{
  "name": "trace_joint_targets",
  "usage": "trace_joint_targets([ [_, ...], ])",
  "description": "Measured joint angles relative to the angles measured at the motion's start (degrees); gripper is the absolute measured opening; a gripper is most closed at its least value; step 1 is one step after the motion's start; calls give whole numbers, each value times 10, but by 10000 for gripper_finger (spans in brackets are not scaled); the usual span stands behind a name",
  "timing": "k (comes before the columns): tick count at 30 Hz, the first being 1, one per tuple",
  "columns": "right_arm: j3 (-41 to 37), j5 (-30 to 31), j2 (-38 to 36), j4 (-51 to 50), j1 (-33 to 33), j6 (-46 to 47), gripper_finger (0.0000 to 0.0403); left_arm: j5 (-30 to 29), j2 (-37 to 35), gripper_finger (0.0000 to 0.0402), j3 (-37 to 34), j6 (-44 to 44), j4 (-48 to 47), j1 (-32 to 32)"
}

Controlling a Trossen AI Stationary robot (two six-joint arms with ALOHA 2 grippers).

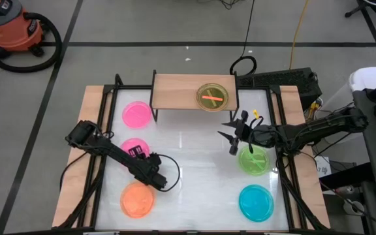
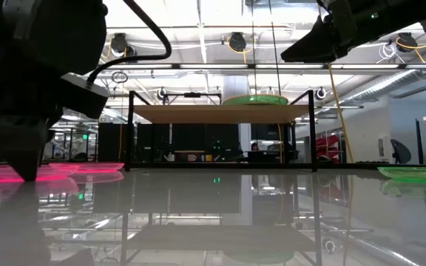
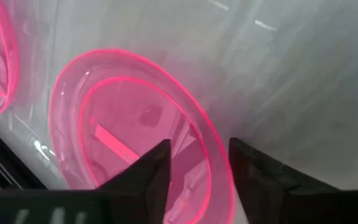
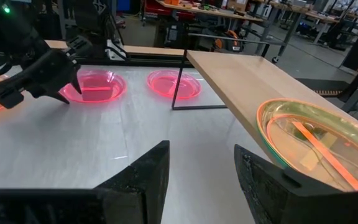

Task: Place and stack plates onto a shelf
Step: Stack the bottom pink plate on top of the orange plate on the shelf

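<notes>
My left gripper (image 1: pixel 140 155) (image 3: pixel 201 158) is open, low over a pink plate (image 1: pixel 130 146) (image 3: pixel 123 124) that lies flat on the table. One finger stands inside its rim and one outside. My right gripper (image 1: pixel 234 137) (image 4: pixel 201 155) is open and empty, raised above the table between the shelf (image 1: pixel 181 91) (image 4: pixel 241 81) and a green plate (image 1: pixel 254 160). On the shelf's right half lies a greenish plate with an orange one (image 1: pixel 212 96) (image 4: pixel 316 140). A second pink plate (image 1: pixel 136 114), an orange plate (image 1: pixel 138 199) and a blue plate (image 1: pixel 256 202) lie flat on the table.
Black frame bars (image 1: pixel 109 98) run along the table's left, right and far sides. The shelf's thin black legs (image 4: pixel 178 87) stand by the far pink plate. The left half of the shelf board is bare. Bare white tabletop (image 1: pixel 194 170) lies between the two arms.
</notes>
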Motion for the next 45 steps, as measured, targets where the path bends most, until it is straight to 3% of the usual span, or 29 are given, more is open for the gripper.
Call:
trace_joint_targets([
  [7,0,0,0,0,0,5,164,8,-1,13,-3,22,-8,0],
  [12,0,1,0,5,0,-13,164,-2,-26,5,41,86,-11,-6],
  [17,0,2,-3,13,0,-37,164,-18,-48,3,121,209,-13,-35],
  [20,-1,9,-18,42,0,-69,164,-72,-47,3,173,294,-46,-53],
  [23,-1,19,-47,71,0,-84,164,-162,-48,3,214,370,-56,-48],
  [27,-1,17,-91,113,0,-90,164,-286,-47,2,250,494,-52,-6],
  [29,-1,17,-108,131,0,-86,164,-307,-48,2,264,588,-18,30],
  [32,-1,15,-127,137,0,-85,164,-282,-47,2,271,751,84,106],
  [37,-1,14,-135,132,0,-81,164,-179,-47,3,272,997,243,229],
  [41,-1,13,-135,109,0,-77,164,-115,-47,7,273,1076,332,307],
  [45,-1,13,-134,93,0,-69,164,-8,-47,9,273,1123,360,362],
])
